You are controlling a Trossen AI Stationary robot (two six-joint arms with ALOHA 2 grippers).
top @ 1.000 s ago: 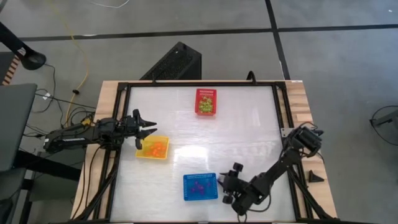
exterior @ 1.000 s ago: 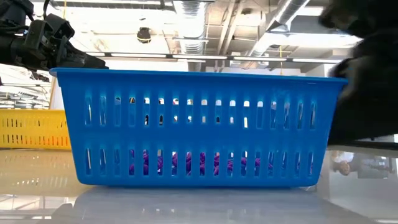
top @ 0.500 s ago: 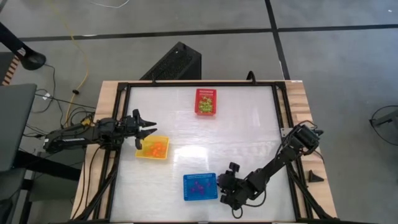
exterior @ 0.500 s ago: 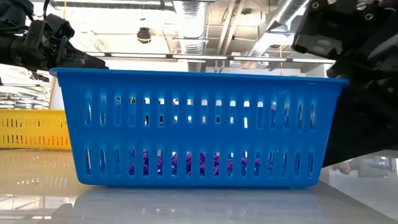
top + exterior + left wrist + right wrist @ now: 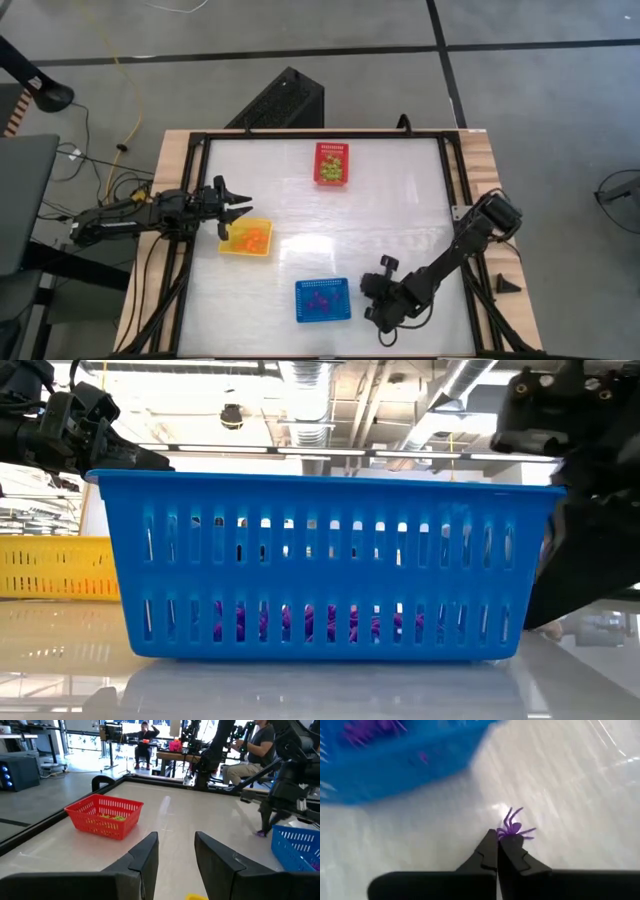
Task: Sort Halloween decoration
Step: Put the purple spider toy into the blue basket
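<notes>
Near the front edge of the table (image 5: 400, 200), just right of the blue basket (image 5: 322, 300), the right gripper (image 5: 498, 845) is down low with its two dark fingers pressed together. A purple spider (image 5: 515, 827) lies at the very fingertips, on the white tabletop; whether the tips pinch one of its legs or only touch it cannot be told. The blue basket stands close beside this spot, and more purple trinkets (image 5: 300, 622) lie on its floor, showing through the slots in the level view across the table.

On the left side, the left gripper (image 5: 232, 212) hangs by the far-left corner of the yellow basket (image 5: 247, 239), its fingers spread apart with nothing between them. Orange trinkets (image 5: 250, 238) fill that basket.

At the far side of the table, near the middle, the red basket (image 5: 331, 163) holds light green trinkets (image 5: 111, 817).

Beyond the table, the left wrist view shows people seated at desks in the room.
</notes>
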